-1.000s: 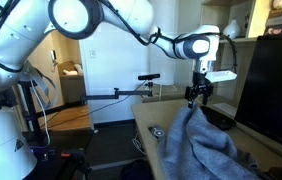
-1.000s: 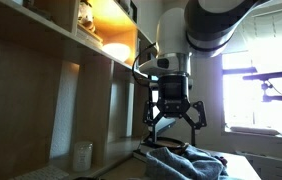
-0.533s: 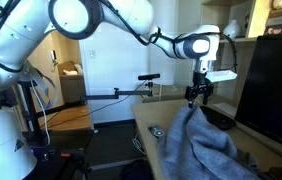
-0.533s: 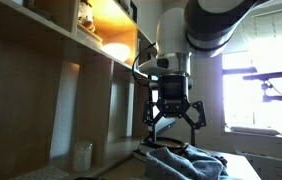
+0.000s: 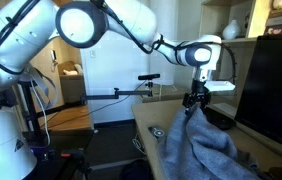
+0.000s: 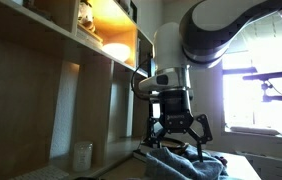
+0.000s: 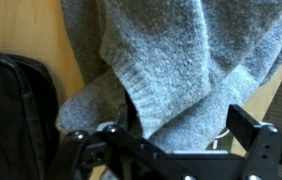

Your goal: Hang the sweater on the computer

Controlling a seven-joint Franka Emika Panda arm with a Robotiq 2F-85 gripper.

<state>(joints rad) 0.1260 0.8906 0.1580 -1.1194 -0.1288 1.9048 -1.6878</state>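
My tool (image 6: 178, 144), jaws spread wide, hangs just over the crumpled grey sweater (image 5: 203, 150) on the table (image 5: 145, 118), left of the black computer (image 5: 271, 80).

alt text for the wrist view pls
A grey knit sweater fills most of the frame, lying on a wooden desk. The hand is open at the bottom edge, its black fingers either side of a fold; a black object sits left.

The sweater (image 5: 199, 150) is heathered grey-blue knit; the computer (image 5: 277, 85) at frame right is black; the counter (image 7: 36, 25) is pale tan wood; the fingers (image 7: 253, 135) are black.
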